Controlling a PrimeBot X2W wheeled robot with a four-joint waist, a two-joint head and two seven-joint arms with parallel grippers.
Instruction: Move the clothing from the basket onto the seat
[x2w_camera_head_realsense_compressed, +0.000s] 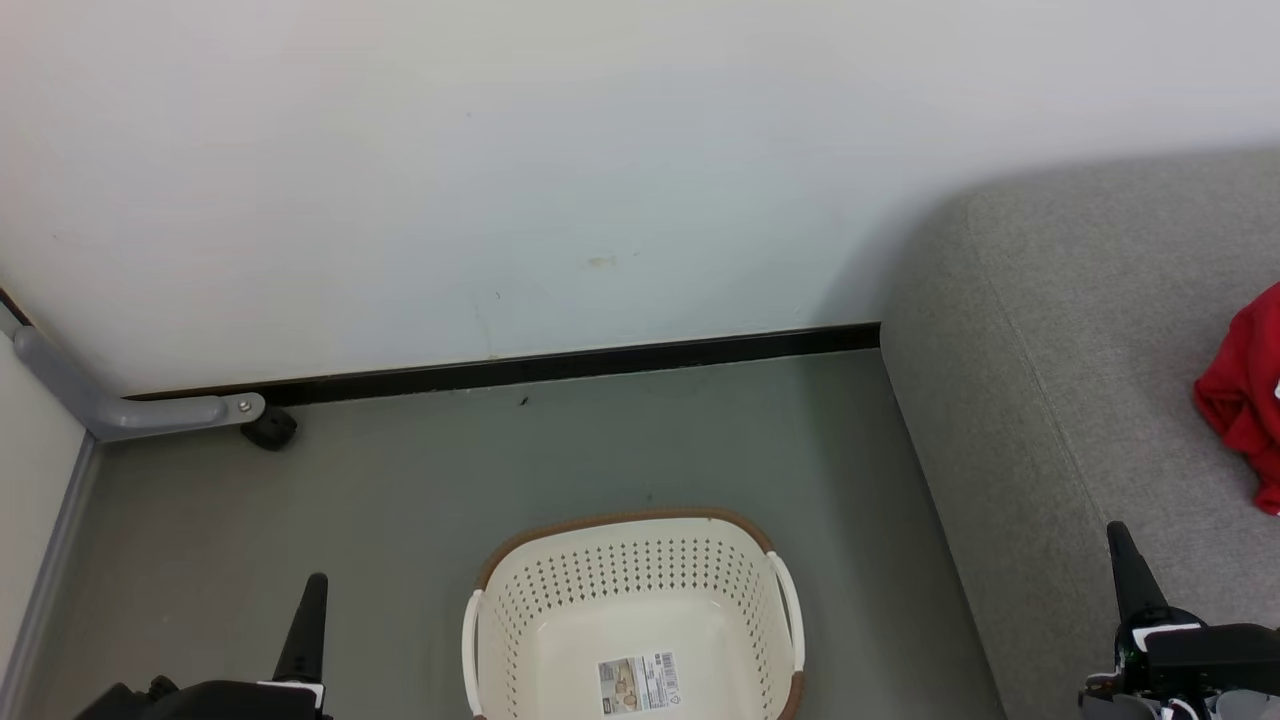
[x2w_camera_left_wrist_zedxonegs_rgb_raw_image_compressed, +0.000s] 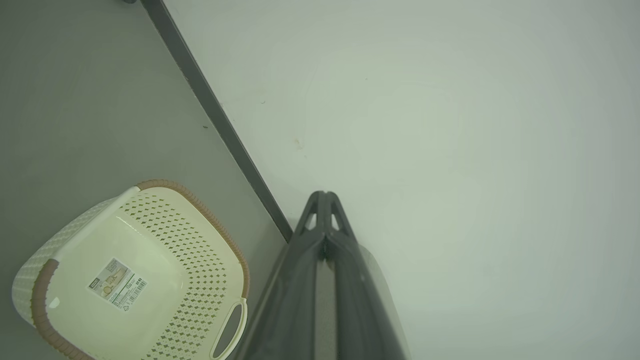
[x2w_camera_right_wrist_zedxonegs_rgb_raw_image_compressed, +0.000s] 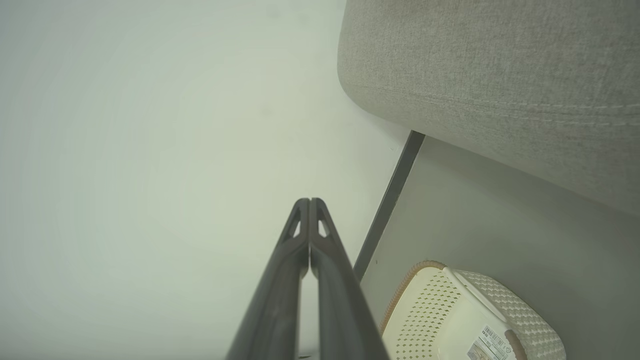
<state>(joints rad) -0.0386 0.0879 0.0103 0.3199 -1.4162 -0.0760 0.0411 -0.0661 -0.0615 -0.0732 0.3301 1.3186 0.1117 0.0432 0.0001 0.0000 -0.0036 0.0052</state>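
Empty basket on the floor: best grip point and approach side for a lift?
Take a white side handle, from above: each arches clear of the perforated wall, leaving a gap a finger could probably hook. The basket sits upright, mouth up, one handle toward the left end effector, one toward the right end effector. Both are shut, so they would have to open first.

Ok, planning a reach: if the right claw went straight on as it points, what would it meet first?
Likely the wall; the right claw aims beside the seat, not at it, though depth is unclear.
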